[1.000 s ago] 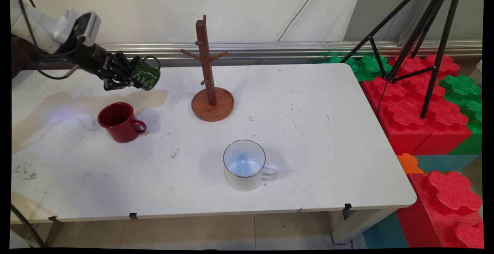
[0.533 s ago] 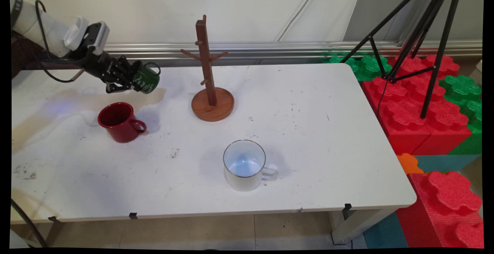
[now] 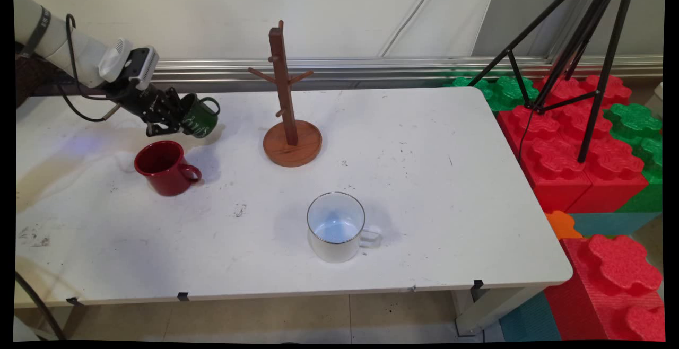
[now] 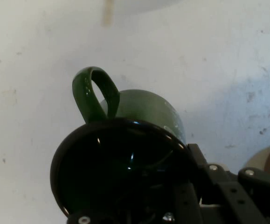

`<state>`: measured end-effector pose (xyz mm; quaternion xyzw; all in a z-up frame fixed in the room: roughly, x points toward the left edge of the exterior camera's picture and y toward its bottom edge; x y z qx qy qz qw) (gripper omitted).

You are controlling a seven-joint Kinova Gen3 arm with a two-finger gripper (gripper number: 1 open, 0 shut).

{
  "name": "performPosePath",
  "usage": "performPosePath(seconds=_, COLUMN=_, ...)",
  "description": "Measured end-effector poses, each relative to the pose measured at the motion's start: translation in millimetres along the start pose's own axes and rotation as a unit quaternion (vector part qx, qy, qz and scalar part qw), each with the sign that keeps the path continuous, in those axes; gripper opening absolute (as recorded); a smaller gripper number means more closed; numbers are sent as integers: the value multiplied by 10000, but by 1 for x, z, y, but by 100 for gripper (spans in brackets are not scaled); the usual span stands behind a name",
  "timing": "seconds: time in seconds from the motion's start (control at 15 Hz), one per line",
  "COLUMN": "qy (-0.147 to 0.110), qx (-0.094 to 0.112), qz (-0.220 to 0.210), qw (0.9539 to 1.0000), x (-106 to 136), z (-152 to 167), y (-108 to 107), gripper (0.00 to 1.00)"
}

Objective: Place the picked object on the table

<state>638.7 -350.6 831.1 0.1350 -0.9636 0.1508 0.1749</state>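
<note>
While the arm reaches in from the upper left, your pincer is clamped on a green mug, holding it by the rim with the mug tipped on its side, so its mouth faces back toward the hand and its base points to the right. You can see its handle on the upper side in the main view. From the hand camera the mug shows its dark inside filling the lower middle, the handle looping up at the left, and one black finger pressed against the rim on the right; the other finger appears to sit inside the mouth, though it is too dark there to be sure. You hold the mug low over the far left part of the white tabletop; whether it touches the surface cannot be told. Just in front of it, nearer the camera, a red mug stands upright with its handle to the right, apart from the green one. To the right of your pincer a wooden mug tree stands on its round base, its pegs bare. Farther forward, near the middle of the tabletop, a white mug with a dark rim stands upright, handle to the right. Beyond the tabletop's right edge lie red and green foam blocks, with a black tripod standing over them.
</note>
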Motion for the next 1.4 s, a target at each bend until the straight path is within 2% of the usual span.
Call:
performPosePath(seconds=0.73, qy=-117, qx=-85, qz=112, qw=9998, x=-1, z=15, y=0, gripper=0)
performPosePath(seconds=0.8, qy=-116, qx=-84, qz=116, qw=9998, x=-1, z=16, y=0, gripper=100)
performPosePath(seconds=1.4, qy=-80, qx=-55, qz=95, qw=9999, x=2, z=17, y=-2, gripper=100)
